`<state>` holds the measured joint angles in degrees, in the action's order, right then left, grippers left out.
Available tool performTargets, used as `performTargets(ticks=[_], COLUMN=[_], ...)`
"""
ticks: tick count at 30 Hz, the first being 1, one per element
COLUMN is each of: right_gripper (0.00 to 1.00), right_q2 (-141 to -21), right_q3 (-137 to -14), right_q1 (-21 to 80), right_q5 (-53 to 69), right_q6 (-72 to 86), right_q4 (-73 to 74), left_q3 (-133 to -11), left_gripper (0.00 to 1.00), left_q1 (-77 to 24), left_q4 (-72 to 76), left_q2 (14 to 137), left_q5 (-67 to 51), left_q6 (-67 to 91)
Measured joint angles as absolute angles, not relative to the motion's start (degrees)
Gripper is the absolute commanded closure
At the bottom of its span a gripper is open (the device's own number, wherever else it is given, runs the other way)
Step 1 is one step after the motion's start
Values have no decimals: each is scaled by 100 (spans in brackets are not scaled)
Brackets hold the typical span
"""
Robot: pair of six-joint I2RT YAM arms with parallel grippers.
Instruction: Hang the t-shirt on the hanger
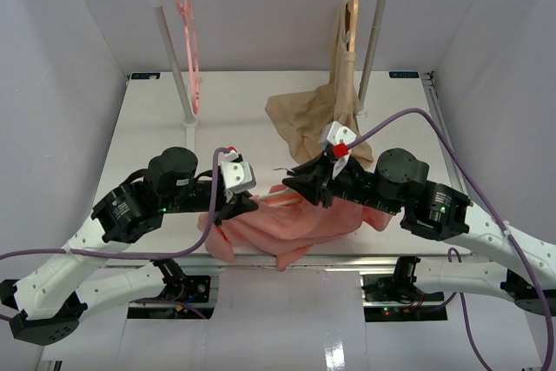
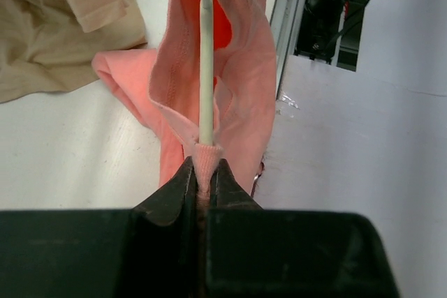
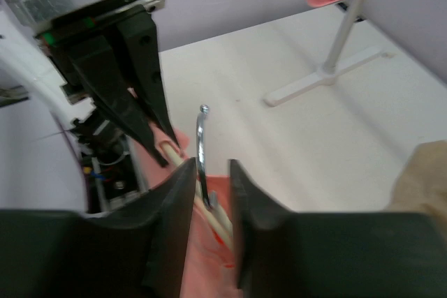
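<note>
At the near middle of the table, the t-shirt lies bunched by the near edge, and your 2 grippers meet over it, tips facing each other.

The hanger is what the next move depends on. Its long axis runs left to right, straight out from the left gripper toward the right one. The left fingers are pressed together on pink fabric wrapped over the hanger's left tip, so shirt and tip are pinched as 1. From there the bare rod runs on through the shirt's opening.

At the other end, the hook stands upright in the gap of the right gripper. Those fingers are slightly apart, with the wire nearer 1 of them, and I can't see a firm pinch on it.

I'd judge 1 shoulder seated and the other not yet dressed. The right arm is nearer the hook and the free side, so any pull should follow the rod's line. A sideways tug could slip the fabric off the left tip.
</note>
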<state>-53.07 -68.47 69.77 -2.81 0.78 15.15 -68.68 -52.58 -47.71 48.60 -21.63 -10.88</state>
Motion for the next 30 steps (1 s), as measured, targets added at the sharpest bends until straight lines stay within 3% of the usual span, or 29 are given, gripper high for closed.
performTargets(ticks=[12, 23, 25, 28, 30], right_gripper=[59, 60, 69, 92, 92], right_q2=[-4862, -5611, -5756, -5929, -5979], right_q3=[-6519, -6512, -6512, -6512, -6512], right_q1=[6969, 6971, 6971, 6971, 6971], right_q5=[-2434, -2991, -3011, -3028, -3061], right_q6=[732, 1102, 1148, 1187, 1218], right_q4=[1751, 1912, 1910, 1902, 1899], left_q3=[-6781, -6781, -6781, -6781, -6781], left_gripper=[100, 100, 100, 100, 100], left_q1=[-5223, -5223, -5223, -5223, -5223], left_q4=[-4682, -4672, -4674, -4692, -4727], left_q2=[4593, 4487, 4448, 4392, 4368], left_q5=[-1011, -897, -897, -895, -883], left_q6=[-601, -373, -355, -344, -340])
